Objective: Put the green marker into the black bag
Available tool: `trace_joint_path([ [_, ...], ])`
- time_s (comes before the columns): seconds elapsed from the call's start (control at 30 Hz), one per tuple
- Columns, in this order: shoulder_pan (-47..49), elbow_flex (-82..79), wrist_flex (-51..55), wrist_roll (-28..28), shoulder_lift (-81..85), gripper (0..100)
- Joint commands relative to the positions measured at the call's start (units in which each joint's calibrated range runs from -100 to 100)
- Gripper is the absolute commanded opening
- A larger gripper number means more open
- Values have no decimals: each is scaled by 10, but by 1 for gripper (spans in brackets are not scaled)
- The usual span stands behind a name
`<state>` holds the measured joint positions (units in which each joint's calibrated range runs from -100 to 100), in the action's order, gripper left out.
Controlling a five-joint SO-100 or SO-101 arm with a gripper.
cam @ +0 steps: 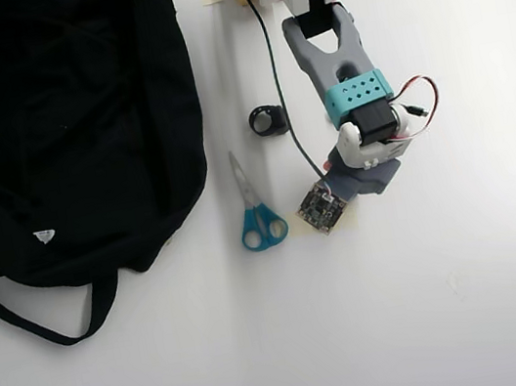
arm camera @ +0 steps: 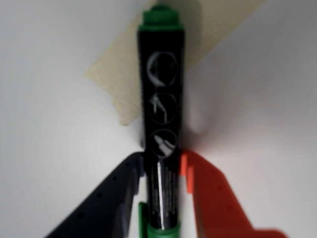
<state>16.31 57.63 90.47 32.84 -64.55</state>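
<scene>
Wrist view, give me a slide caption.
Gripper closed on the green marker above the white table and a tape strip.

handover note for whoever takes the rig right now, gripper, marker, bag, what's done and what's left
Gripper: in the wrist view, shut on the green marker, one dark finger and one orange finger either side of the barrel.
Marker: not visible in the overhead view, hidden under the arm, right of the scissors.
Black bag: at left in the overhead view, well away from the arm.
Done: marker grasped.
Left: carry it to the bag and drop it in.
</scene>
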Motion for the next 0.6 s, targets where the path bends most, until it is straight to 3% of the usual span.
trace_joint_path([
  [0.0, 5, -3, 1, -5, 2, 2],
  [0.57, 7, -3, 1, -11, 6, 2],
])
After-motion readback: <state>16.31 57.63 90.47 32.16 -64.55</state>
